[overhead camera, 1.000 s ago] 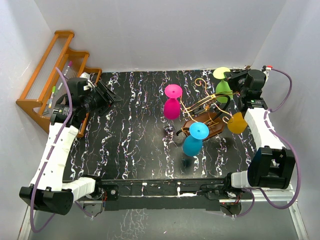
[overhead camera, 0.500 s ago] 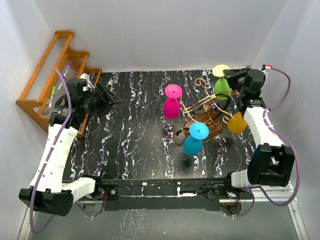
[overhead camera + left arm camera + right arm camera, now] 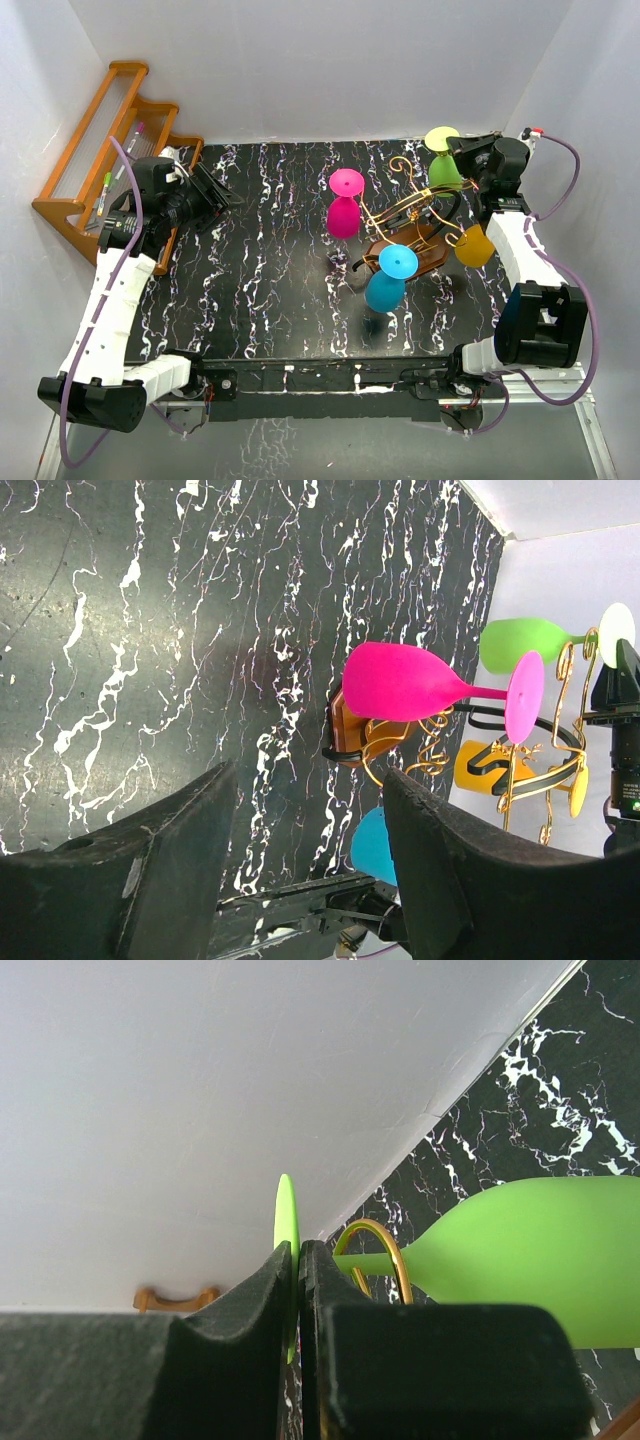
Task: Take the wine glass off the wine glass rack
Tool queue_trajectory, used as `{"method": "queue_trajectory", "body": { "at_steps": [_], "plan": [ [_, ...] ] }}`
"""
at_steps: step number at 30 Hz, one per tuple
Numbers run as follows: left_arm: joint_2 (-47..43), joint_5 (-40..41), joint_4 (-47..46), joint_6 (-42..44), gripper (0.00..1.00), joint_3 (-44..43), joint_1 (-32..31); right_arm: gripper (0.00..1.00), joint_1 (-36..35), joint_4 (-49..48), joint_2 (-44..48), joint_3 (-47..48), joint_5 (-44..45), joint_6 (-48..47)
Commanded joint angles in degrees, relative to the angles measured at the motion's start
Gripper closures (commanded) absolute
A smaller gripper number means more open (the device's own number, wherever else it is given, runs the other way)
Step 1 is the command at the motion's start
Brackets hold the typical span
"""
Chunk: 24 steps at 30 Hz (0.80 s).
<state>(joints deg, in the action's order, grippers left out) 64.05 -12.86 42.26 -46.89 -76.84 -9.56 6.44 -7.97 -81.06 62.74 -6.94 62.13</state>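
Right pincer (image 3: 298, 1260) clenched on the thin foot disc of the green wine glass (image 3: 520, 1260). Glass hangs foot-up on a far scroll arm of the gold-wire wine glass rack (image 3: 410, 215), right part of the marbled tabletop (image 3: 270, 280). Pink glass (image 3: 344, 212), blue glass (image 3: 388, 285) and orange glass (image 3: 474, 245) hang there too. Left pincer (image 3: 310, 780) spread wide, grasping nothing, over the tabletop's left part.
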Motion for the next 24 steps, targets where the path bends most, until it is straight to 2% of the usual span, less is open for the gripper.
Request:
{"method": "queue_trajectory", "body": {
  "at_steps": [1, 13, 24],
  "plan": [
    [-0.95, -0.23, 0.06, 0.59, 0.42, -1.21, -0.19, 0.92, 0.24, -4.91, 0.38, 1.90, 2.49, 0.21],
    [-0.16, -0.58, -0.14, 0.66, 0.42, -1.38, -0.19, 0.92, 0.41, -2.75, 6.40, -1.46, 4.30, -1.27],
    [-0.59, -1.45, -0.27, 0.62, 0.42, -1.19, -0.19, 0.92, 0.55, 5.18, 10.71, -0.14, -1.21, -3.94]
  ]
}}
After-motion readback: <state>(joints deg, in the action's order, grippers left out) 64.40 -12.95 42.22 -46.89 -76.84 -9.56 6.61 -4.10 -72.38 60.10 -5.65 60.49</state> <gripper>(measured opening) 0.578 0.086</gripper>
